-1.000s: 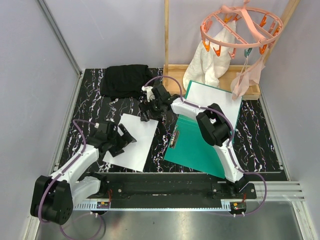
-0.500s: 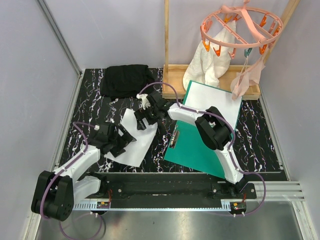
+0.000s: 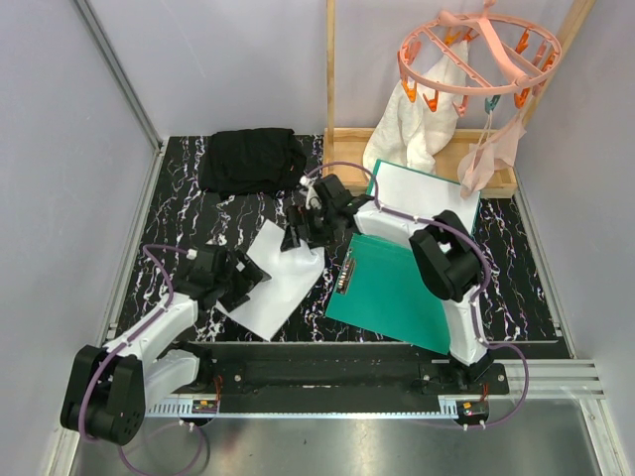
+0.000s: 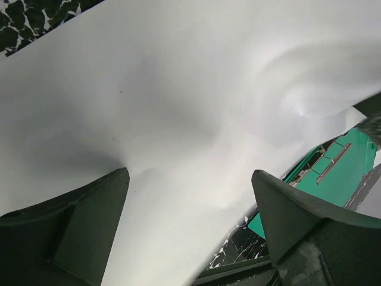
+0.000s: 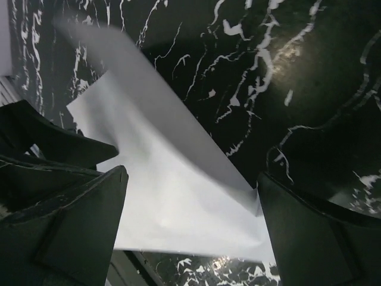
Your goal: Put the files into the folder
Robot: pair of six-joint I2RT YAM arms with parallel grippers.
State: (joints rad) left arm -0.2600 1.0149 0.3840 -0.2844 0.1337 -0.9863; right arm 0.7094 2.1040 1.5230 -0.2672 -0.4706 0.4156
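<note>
One of the files, a white sheet, lies skewed and buckled on the black marble table left of the folder. It fills the left wrist view and spans the right wrist view. My left gripper is open at the sheet's near-left edge, fingers straddling the paper. At its far right corner my right gripper stands open over the paper. The teal folder lies open to the right, metal clip at its left edge. The second white sheet rests on its far half.
A folded black cloth lies at the back left. A wooden frame stands behind the folder, with a pink peg hanger and white garments hanging over it. A metal rail runs along the near edge.
The right gripper moved in over the sheet's far edge and then shifted right. The sheet turned, slid and buckled. The left gripper stayed at the sheet's near-left edge.
</note>
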